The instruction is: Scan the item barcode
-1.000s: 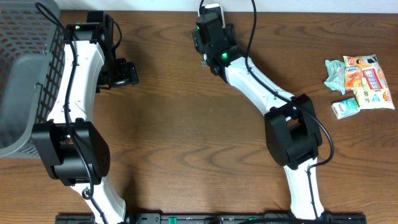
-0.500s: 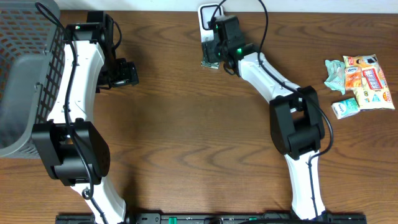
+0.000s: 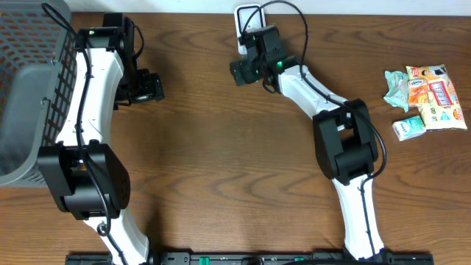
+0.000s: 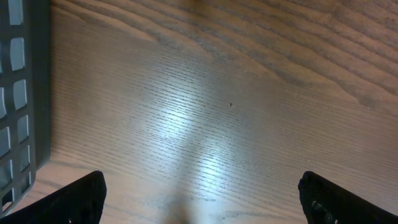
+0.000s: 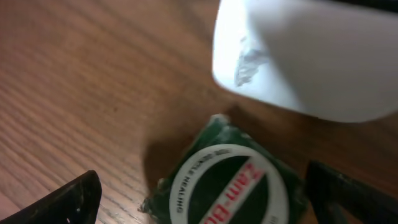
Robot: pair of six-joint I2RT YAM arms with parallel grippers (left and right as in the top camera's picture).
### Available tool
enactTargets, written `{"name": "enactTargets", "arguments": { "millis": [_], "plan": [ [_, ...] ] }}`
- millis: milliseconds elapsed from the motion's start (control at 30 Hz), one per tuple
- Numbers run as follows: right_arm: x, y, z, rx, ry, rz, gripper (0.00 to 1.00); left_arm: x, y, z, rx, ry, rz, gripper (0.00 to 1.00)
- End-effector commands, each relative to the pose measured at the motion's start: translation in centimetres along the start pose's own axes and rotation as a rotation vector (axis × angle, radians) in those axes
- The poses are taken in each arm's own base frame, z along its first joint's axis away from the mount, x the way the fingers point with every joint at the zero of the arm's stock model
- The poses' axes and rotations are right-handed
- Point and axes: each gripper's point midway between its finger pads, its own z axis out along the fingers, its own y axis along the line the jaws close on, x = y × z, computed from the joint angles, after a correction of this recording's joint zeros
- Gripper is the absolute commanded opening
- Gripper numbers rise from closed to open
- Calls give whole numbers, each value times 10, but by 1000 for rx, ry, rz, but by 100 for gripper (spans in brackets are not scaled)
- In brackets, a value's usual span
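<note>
The left pincer and right pincer are being held open, the right over a green sachet beside a white scanner.

My right claw hangs just beside the white stand at the far edge. My left claw is near the grey basket. Snack packs lie on the right.
</note>
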Motion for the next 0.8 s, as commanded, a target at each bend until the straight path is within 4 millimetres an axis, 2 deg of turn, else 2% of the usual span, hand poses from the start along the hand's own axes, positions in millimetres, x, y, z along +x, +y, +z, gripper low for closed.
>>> {"name": "enactTargets", "arguments": {
  "millis": [0, 100, 200, 267, 300, 367, 433, 533, 633, 767],
  "plan": [
    [13, 15, 9, -73, 30, -58, 99, 3, 3, 5, -13, 17, -13, 98],
    [22, 17, 9, -78, 68, -79, 99, 3, 3, 5, -13, 17, -13, 98],
    [44, 19, 0, -86, 171, -88, 99, 3, 3, 5, -13, 17, -13, 98],
    [54, 22, -9, -92, 227, -87, 99, 3, 3, 5, -13, 17, -13, 98],
    [59, 26, -22, -97, 272, -84, 99, 3, 3, 5, -13, 17, -13, 98],
    [58, 32, -37, -102, 292, -87, 99, 3, 3, 5, -13, 17, -13, 98],
    [41, 37, -58, -81, 263, -100, 99, 3, 3, 5, -13, 17, -13, 98],
    [23, 35, -73, -25, 222, -95, 99, 3, 3, 5, -13, 17, -13, 98],
    [23, 28, -74, 35, 225, -153, 99, 3, 3, 5, -13, 17, -13, 98],
    [51, 23, -55, 24, 312, -297, 99, 3, 3, 5, -13, 17, -13, 98]
  ]
}}
